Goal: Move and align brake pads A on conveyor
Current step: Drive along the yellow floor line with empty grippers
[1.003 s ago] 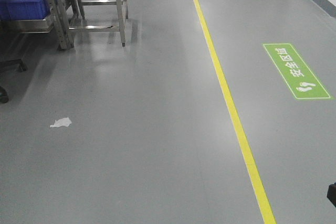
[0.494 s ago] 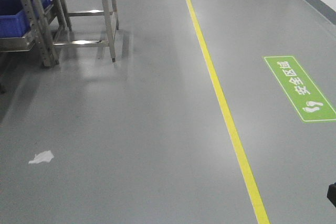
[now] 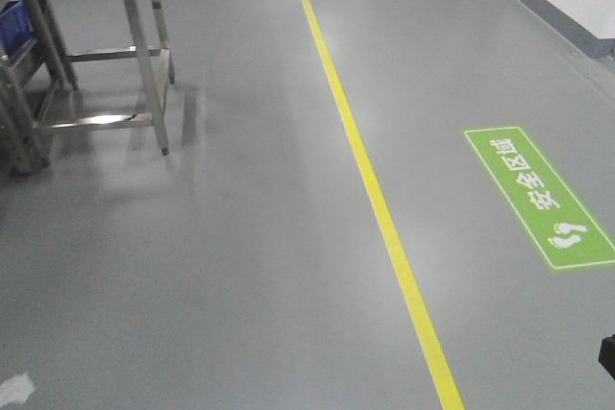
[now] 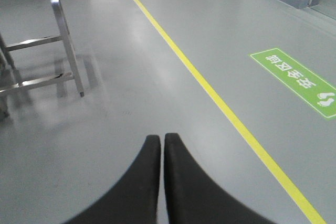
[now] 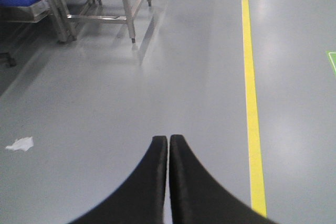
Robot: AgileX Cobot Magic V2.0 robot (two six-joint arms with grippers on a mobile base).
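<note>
- Brake pads are not showing in any of the three views, and neither is the conveyor, so I cannot tell where they are lying.
- The front view is taking in a grey floor (image 3: 240,266), with a yellow line (image 3: 370,180) running from the near edge away into the distance.
- A green sign (image 3: 538,197) with white characters and footprints is lying flat on the floor to the right of the yellow line, well apart from it.
- A steel stand (image 3: 144,74) is standing to the left of the yellow line, farther back. A blue crate (image 3: 10,26) is sitting behind its legs, farther still from the line.
- A white scrap (image 3: 14,389) is lying on the floor far to the left of the yellow line, at the near corner.
- The left hand (image 4: 161,139) is hanging over bare floor to the left of the yellow line. Its two black fingers (image 4: 149,182) are pressing together at the tips and gripping nothing.
- The right hand (image 5: 168,139) is also hanging over floor to the left of the yellow line, with its fingers closed tip to tip and empty.
</note>
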